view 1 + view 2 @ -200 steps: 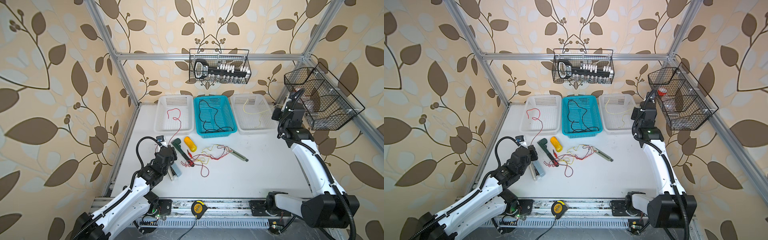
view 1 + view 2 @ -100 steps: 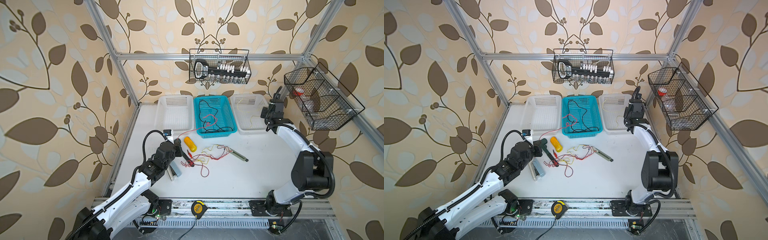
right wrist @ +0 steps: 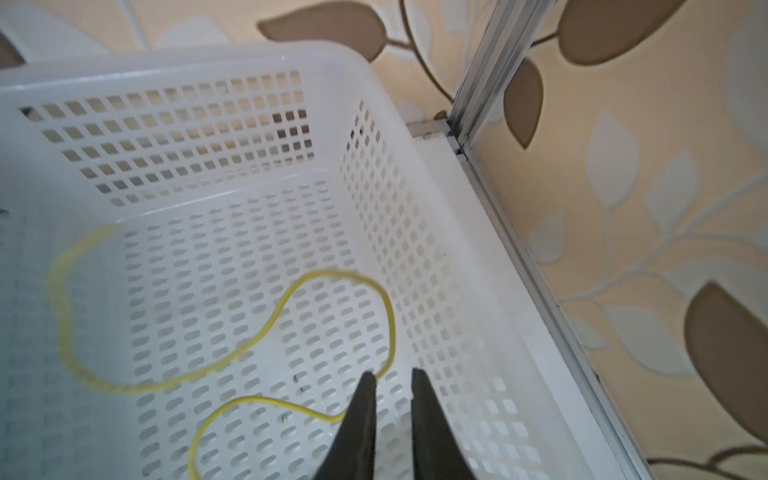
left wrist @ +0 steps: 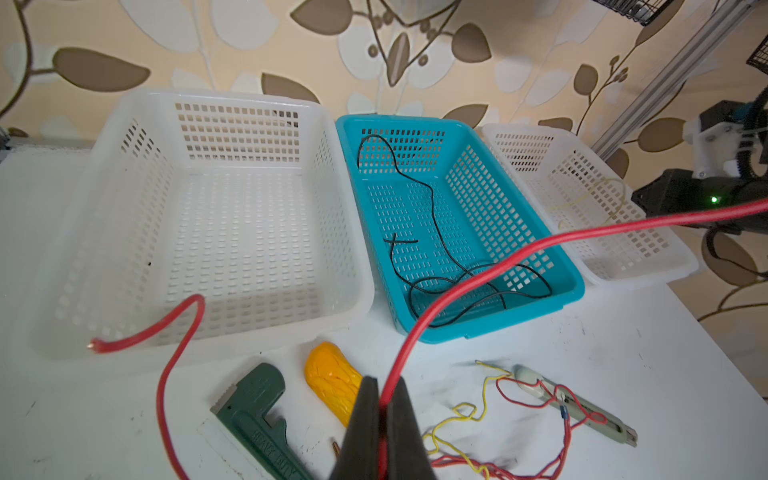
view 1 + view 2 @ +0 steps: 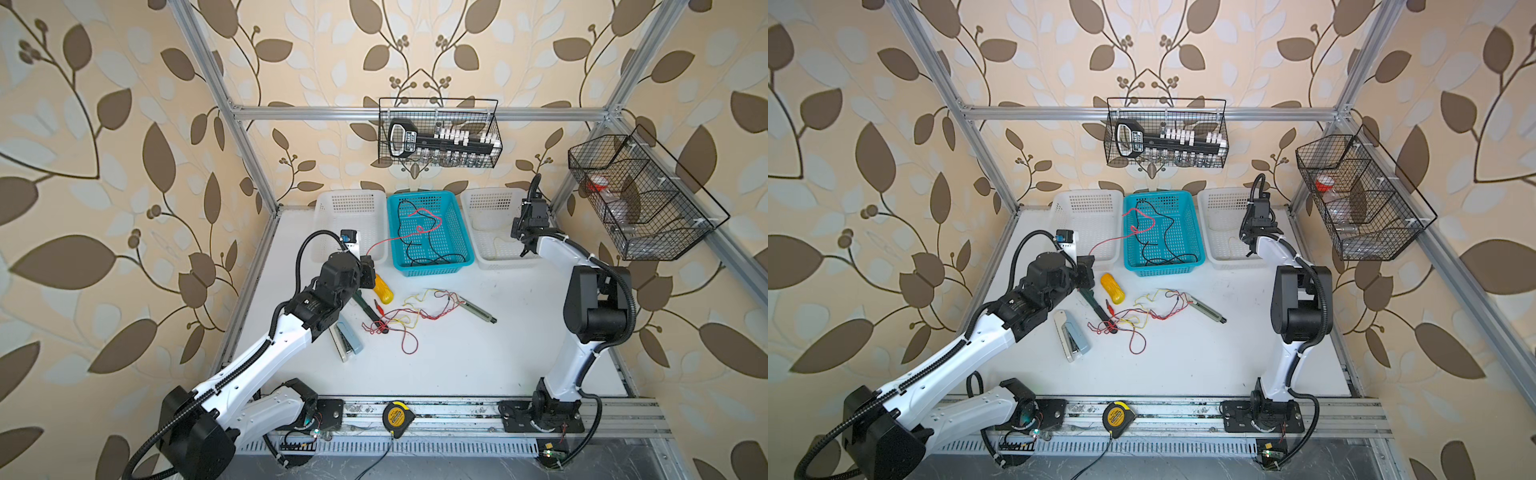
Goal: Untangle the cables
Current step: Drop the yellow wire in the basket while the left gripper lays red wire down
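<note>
Your left pincer (image 4: 384,384) now clamps the red cable (image 4: 160,399), lifted from white basket (image 4: 208,97) across blue basket (image 4: 577,286).
Right pincer (image 3: 392,376), lowered into a third basket (image 3: 365,66), gapes over one yellow cable (image 3: 328,272); one black cable (image 4: 433,195) in blue.

Beige leaf-pattern wallpaper (image 5: 104,166); aluminium frame (image 5: 415,113); white tabletop (image 5: 457,365).
</note>
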`<state>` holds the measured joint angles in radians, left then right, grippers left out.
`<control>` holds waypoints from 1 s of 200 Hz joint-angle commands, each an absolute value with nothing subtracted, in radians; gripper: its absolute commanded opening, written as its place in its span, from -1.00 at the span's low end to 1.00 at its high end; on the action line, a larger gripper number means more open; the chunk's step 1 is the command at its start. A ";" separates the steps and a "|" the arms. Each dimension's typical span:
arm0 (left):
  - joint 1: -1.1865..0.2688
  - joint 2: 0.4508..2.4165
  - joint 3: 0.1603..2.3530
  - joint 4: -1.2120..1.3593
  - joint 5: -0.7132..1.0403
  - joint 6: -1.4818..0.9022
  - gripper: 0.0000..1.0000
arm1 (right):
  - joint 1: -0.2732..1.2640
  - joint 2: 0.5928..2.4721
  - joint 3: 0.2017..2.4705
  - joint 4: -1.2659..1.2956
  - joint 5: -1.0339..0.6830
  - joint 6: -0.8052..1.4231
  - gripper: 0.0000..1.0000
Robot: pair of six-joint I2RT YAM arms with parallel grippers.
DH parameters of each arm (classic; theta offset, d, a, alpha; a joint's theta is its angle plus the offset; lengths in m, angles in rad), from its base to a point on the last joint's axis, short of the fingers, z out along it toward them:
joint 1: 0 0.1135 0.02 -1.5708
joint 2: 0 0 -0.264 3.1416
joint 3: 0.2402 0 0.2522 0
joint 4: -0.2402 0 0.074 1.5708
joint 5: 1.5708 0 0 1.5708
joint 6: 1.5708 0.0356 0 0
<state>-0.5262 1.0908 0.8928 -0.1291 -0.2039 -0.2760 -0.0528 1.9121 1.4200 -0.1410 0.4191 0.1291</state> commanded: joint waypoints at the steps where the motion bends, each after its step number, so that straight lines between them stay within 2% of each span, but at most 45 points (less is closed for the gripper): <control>1: -0.516 1.179 1.026 -0.205 -0.283 -0.237 -1.00 | -0.061 1.915 1.430 -0.163 0.392 0.132 -0.49; 17: -0.507 1.250 1.098 -0.224 -0.307 -0.230 -1.00 | -0.061 1.901 1.410 -0.150 0.352 0.132 -0.34; 50: -0.476 1.398 1.236 -0.271 -0.373 -0.149 -1.00 | -0.062 1.827 1.363 -0.112 0.208 0.124 -0.17; 77: -0.425 1.517 1.321 -0.284 -0.387 -0.097 -1.00 | -0.060 1.734 1.292 -0.075 0.117 0.143 -0.16; 128: -0.262 1.744 1.537 -0.447 -0.316 -0.230 -1.00 | -0.016 1.537 1.155 -0.060 0.084 0.160 -0.15; 165: -0.158 1.905 1.687 -0.528 -0.211 -0.337 -1.00 | 0.067 1.398 1.059 -0.060 0.090 0.179 -0.15; 200: -0.145 2.089 1.904 -0.679 -0.182 -0.326 -1.00 | 0.175 1.303 0.964 -0.044 0.095 0.222 -0.15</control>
<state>-0.1410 2.0117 1.7645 -0.5419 -0.2302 -0.2962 0.1207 1.3537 1.0245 -0.0601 0.1040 0.1837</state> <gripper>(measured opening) 0.050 0.425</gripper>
